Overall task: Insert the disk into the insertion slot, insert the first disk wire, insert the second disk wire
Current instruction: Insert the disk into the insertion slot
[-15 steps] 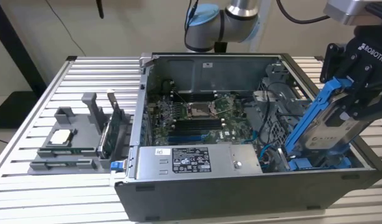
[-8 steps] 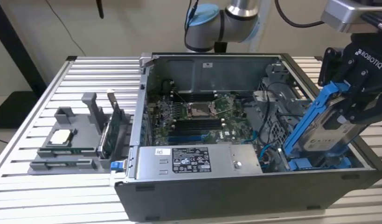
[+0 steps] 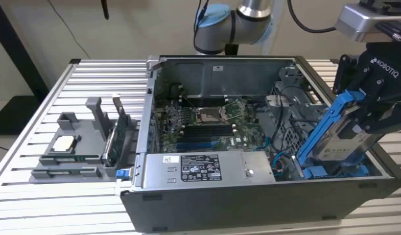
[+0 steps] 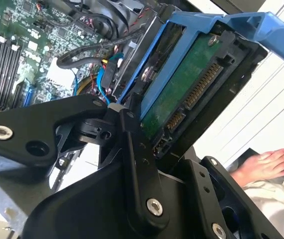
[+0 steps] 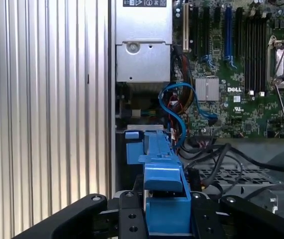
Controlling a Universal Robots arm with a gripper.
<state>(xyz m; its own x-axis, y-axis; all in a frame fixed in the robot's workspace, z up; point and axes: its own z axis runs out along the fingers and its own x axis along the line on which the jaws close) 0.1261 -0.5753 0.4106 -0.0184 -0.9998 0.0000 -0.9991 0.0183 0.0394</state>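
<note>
My gripper (image 3: 365, 122) is shut on the disk (image 3: 344, 143), a silver-grey drive in a bright blue carrier (image 3: 333, 117). The disk hangs tilted over the open computer case's front corner at the exterior view's right, its lower end down by the blue insertion slot (image 3: 325, 172). In the second wrist view the disk's green underside (image 4: 182, 94) and its connectors sit between my black fingers (image 4: 138, 149). The first wrist view shows the carrier's edge (image 5: 162, 164) above the slot's blue part (image 5: 133, 145). Thin blue wires (image 5: 179, 107) loop loose inside the case beside the slot.
A grey power-supply box (image 3: 207, 167) lies along the case's front. The motherboard (image 3: 207, 120) fills the case floor. A grey holder with parts (image 3: 76, 147) stands on the slatted table (image 3: 30, 196) at the exterior view's left. A person's hand (image 4: 266, 164) rests beyond the case.
</note>
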